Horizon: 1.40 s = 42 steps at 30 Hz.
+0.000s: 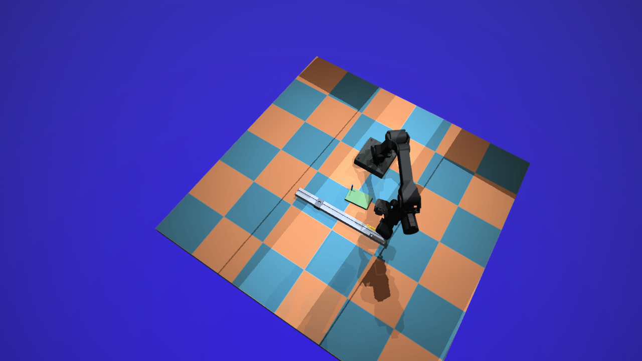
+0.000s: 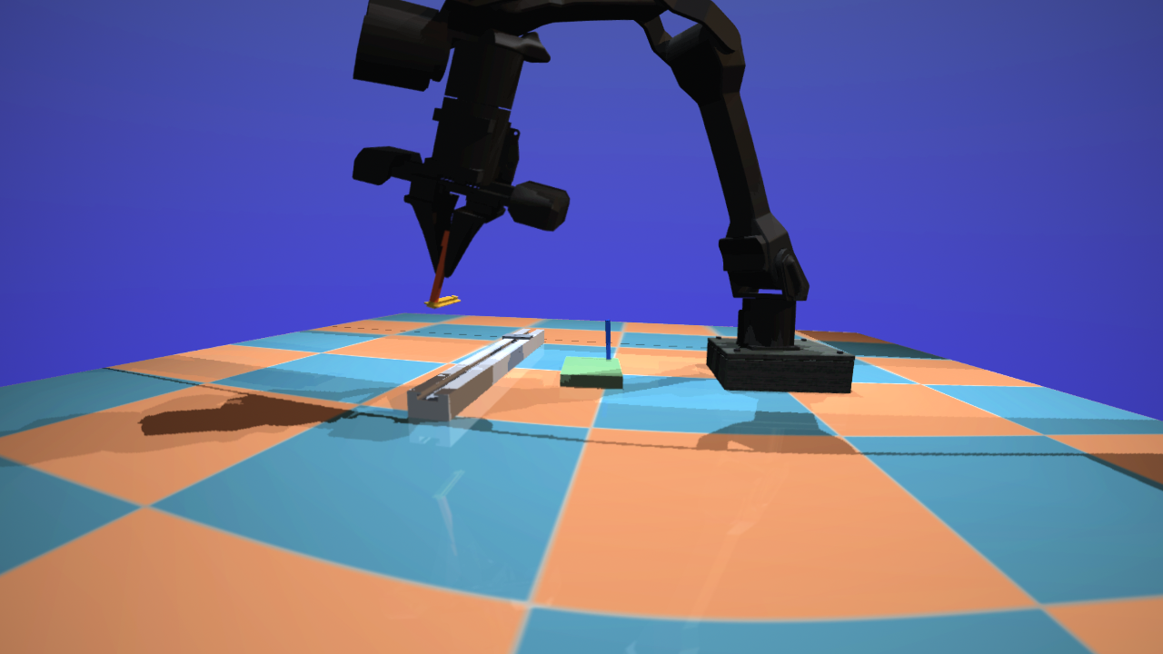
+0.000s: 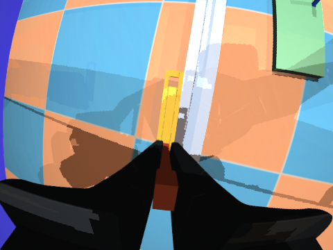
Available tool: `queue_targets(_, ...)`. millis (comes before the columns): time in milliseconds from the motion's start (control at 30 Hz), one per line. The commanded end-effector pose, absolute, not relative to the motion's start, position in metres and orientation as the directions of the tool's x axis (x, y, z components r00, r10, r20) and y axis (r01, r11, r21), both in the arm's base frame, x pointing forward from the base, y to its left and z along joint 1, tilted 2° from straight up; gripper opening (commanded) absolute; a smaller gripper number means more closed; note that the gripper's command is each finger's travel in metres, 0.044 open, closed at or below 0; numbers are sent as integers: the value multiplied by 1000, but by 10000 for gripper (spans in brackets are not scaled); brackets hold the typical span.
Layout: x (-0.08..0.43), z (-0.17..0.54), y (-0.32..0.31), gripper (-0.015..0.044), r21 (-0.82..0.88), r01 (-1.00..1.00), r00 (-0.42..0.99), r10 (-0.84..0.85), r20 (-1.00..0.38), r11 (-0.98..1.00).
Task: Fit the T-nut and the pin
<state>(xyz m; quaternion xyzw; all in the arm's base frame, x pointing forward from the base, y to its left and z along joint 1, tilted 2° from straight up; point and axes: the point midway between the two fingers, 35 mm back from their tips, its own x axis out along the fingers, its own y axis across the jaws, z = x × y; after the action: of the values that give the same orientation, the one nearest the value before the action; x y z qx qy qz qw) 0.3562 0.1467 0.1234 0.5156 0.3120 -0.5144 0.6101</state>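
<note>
Claw, one, black: pointing downward from the arm, its two fingers clamping on the orange handle. Handle, one: leaning slightly in the exterior view, its wider upper end showing between the fingers in the wrist view. Brass nut, one, long and narrow, with an opening toward one end: hanging in the air from the lower end of the handle, higher than the rail and apart from it, its length running roughly along the rail's. Metal rail, one, long, slotted along its top: lying on the floor, its near end facing the exterior view. Base, one, dark, blocky: supporting the arm, standing well apart from the rail. Green tray, one, low: resting between rail and base. Blue pin, one: standing upright at the tray. Dark bracket, one, holed: sitting across the rail toward its far end. Floor, checkered blue and orange: stretching beneath everything and carrying the arm's shadows.
</note>
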Motion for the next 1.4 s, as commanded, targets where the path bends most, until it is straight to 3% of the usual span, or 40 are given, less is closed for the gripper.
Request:
queue_targets(0, 355, 122, 146, -150, 324, 944, 290, -311, -905, -64)
queue_targets(1367, 348, 119, 147, -150, 443, 895, 404, -319, -857, -55)
